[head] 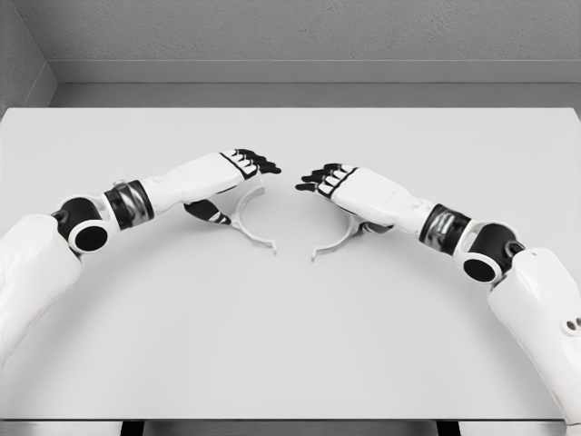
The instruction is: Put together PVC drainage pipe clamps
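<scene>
Both white arms reach in over the pale grey desk [290, 345], and the hands nearly meet at its middle. The left hand [231, 177] comes in from the left with its dark-tipped fingers stretched forward and its thumb tucked below; it sits right over a white half-ring clamp piece [257, 234] lying on the desk, whose free end curves out toward the centre. Whether the hand actually pinches it I cannot tell. The right hand [340, 184] mirrors it from the other side, fingers extended, above a second half-ring clamp piece [334, 241]; again the grip is hidden from me. The two curved pieces face each other, open ends close but apart.
</scene>
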